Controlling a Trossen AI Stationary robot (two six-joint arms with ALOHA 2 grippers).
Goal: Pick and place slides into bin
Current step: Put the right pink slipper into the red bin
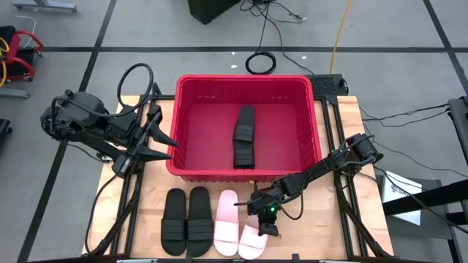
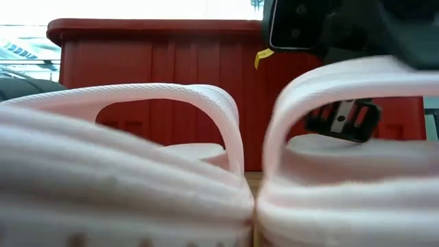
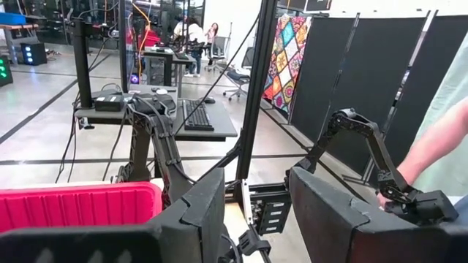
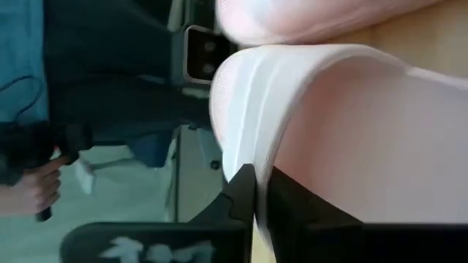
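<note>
Wooden tabletop (image 1: 150, 193) over a grey floor forms the work surface, with my two dark arms entering from either side.

Right gripper (image 1: 256, 210): lowered onto the far end of the right-hand pale pink slide (image 1: 252, 237), my fingers (image 4: 245, 191) pinched together on the edge of its ribbed strap, seen from the wrist as a thin white rim caught between the two dark tips. In the low view this slide (image 2: 350, 158) arches up at the right with my gripper parts tucked under its strap.

Its mate, the left pale pink slide (image 1: 227, 221), lies just beside it, the two touching along their sides. Further left stand two black slides (image 1: 186, 219), also side by side. All four lie flat, long axes parallel, running from the table's front edge toward the bin.

Red bin (image 1: 191, 88): directly behind the row, holding two more black slides (image 1: 243, 136) stacked one on top of the other, their long axis also running front to back.

Left gripper (image 1: 157, 138): hangs just beside the bin's left wall, fingers (image 3: 199, 219) spread apart, holding nothing.

A person's forearm (image 3: 439, 142) shows beyond the table in the left wrist view.
</note>
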